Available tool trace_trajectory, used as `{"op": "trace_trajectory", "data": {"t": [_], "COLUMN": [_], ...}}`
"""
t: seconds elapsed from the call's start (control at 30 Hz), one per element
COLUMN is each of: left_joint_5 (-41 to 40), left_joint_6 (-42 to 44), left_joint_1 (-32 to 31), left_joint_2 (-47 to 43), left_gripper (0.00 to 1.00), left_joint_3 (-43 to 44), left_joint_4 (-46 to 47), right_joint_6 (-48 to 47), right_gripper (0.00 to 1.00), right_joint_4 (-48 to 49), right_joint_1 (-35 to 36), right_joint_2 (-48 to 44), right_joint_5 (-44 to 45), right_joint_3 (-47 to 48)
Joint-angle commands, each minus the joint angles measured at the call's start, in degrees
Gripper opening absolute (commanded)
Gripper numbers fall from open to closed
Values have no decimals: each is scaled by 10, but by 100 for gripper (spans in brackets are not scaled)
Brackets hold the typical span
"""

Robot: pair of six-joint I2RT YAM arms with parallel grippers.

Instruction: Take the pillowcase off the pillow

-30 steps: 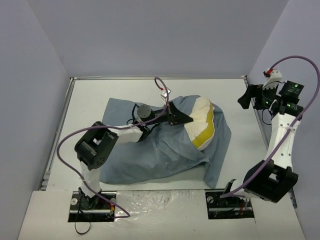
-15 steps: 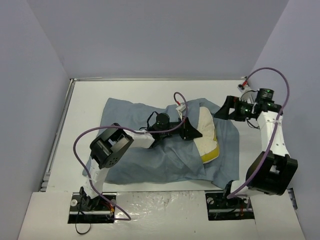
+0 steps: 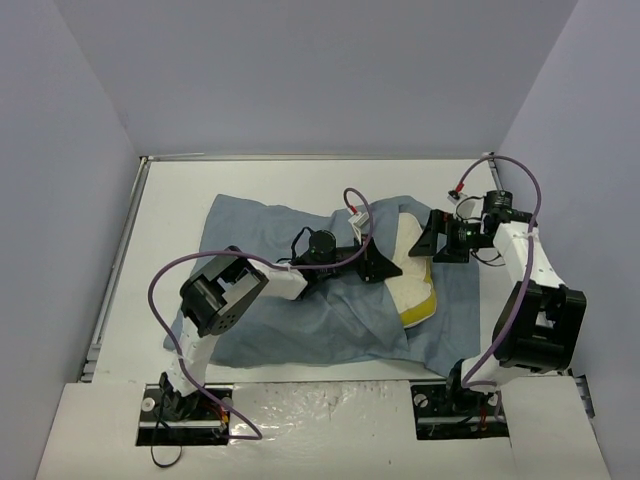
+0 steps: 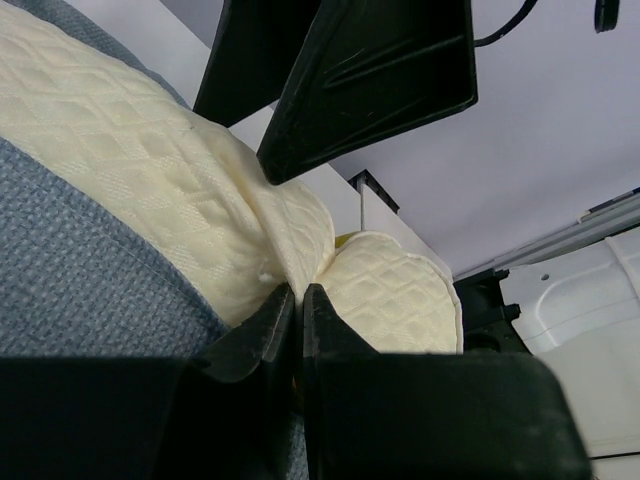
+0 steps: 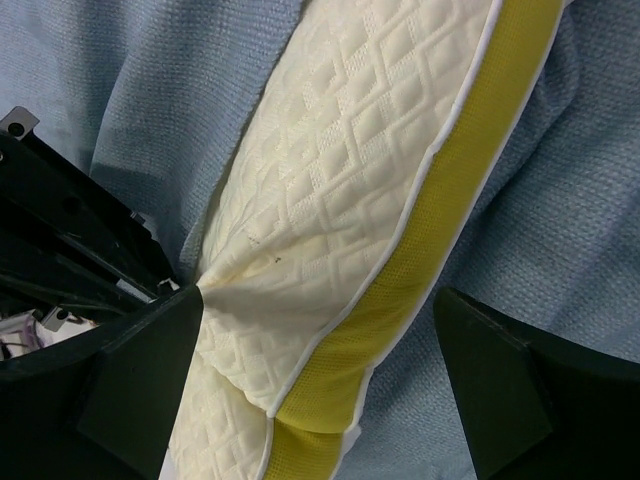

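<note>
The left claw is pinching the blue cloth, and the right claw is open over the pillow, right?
No: the left wrist view shows the left claw pinching the pillow, not the blue cloth. The right claw is indeed open over the pillow.

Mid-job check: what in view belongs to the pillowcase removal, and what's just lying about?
Job: pillow; pillowcase; left gripper, pinching the pillow; right gripper, open beside it.
Not the job: table; cables.
</note>
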Motion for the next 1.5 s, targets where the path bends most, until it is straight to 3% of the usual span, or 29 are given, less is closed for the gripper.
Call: {"op": "trace_trajectory", "data": {"t": [0.0,0.3,0.33,0.37,0.4,0.53,0.57,0.6,0.63,0.67,0.77,0.97,1.17,1.27,1.37,1.47], "left_joint_5": [2,7,8,9,10,9,7,4,2,0,-7,-16,-140,-277,-407,-449], "left_joint_6": [6,9,9,9,9,9,8,8,7,9,15,62,186,193,146,114], "left_joint_1": [-4,-15,-18,-19,-20,-23,-23,-22,-21,-17,2,83,223,268,287,305], "left_joint_2": [-17,-27,-27,-25,-23,-14,-13,-13,-13,-20,-57,-177,-262,-291,-306,-317], "left_gripper": [2,2,2,2,2,3,5,12,23,45,79,85,85,85,85,85], "left_joint_3": [30,51,57,61,64,85,88,91,93,99,100,109,140,122,89,30], "left_joint_4": [55,46,44,40,40,20,17,7,-2,-14,-64,-279,-719,-837,-909,-906], "right_joint_6": [13,27,26,26,25,16,12,5,2,-3,-46,-163,-194,-206,-207,-203], "right_gripper": [96,94,80,59,59,24,16,0,0,0,0,0,0,0,0,0], "right_joint_4": [-10,-9,-9,-8,-8,-11,-12,-11,-12,-15,-39,-90,-89,-88,-89,-89], "right_joint_1": [0,5,6,6,5,4,3,-1,-6,-11,-36,-61,-65,-64,-66,-73], "right_joint_2": [27,112,118,121,123,120,116,113,104,100,82,26,-18,-29,-34,-32], "right_joint_5": [-37,-77,-93,-101,-111,-159,-168,-174,-177,-180,-182,-144,-114,-102,-90,-90], "right_joint_3": [-8,10,14,15,16,20,23,24,26,26,46,104,134,146,164,181]}}
